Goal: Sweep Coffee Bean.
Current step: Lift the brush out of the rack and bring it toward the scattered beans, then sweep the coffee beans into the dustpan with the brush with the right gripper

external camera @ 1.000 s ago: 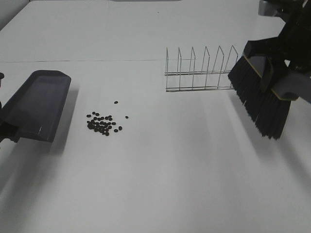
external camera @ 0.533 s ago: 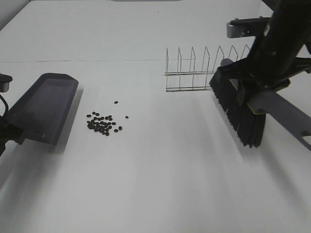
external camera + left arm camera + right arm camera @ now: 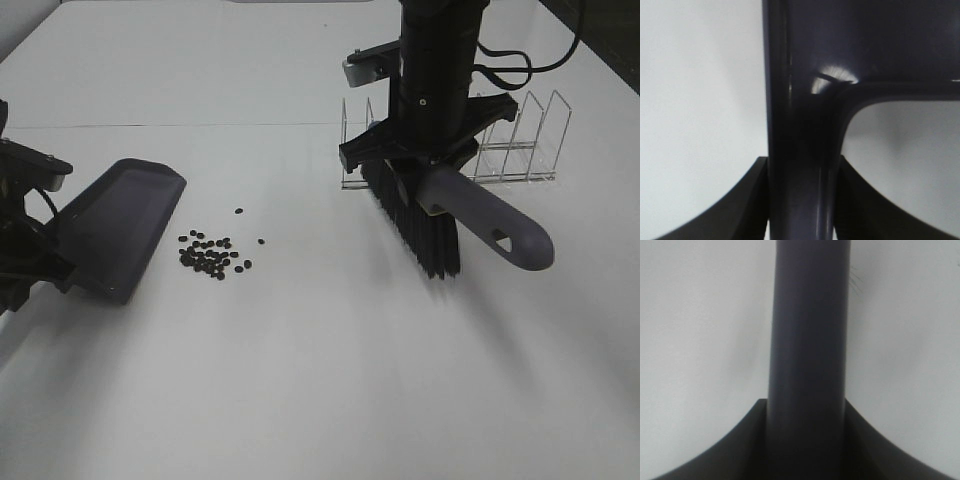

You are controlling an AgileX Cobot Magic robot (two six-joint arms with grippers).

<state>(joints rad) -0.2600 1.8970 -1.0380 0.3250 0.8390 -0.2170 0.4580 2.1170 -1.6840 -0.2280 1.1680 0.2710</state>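
The coffee beans (image 3: pixel 212 255) lie in a loose dark scatter on the white table (image 3: pixel 320 380), left of centre. Just left of them a dark dustpan (image 3: pixel 120 230) is tilted, its open lip toward the beans. My left gripper (image 3: pixel 22 268) is shut on the dustpan handle (image 3: pixel 802 165) at the table's left edge. In the middle, my right gripper (image 3: pixel 425 168) is shut on the grey handle (image 3: pixel 490 225) of a brush. Its black bristles (image 3: pixel 420 225) point down at the table, well right of the beans. In the right wrist view that handle (image 3: pixel 807 365) fills the space between the fingers.
A wire dish rack (image 3: pixel 510 140) stands behind and to the right of the brush, partly hidden by the right arm (image 3: pixel 440 60). A black cable (image 3: pixel 530 65) trails from that arm.
The right arm has carried the brush from the right edge leftward to the middle, in front of the rack. The dustpan has shifted a little right, closer to the beans.
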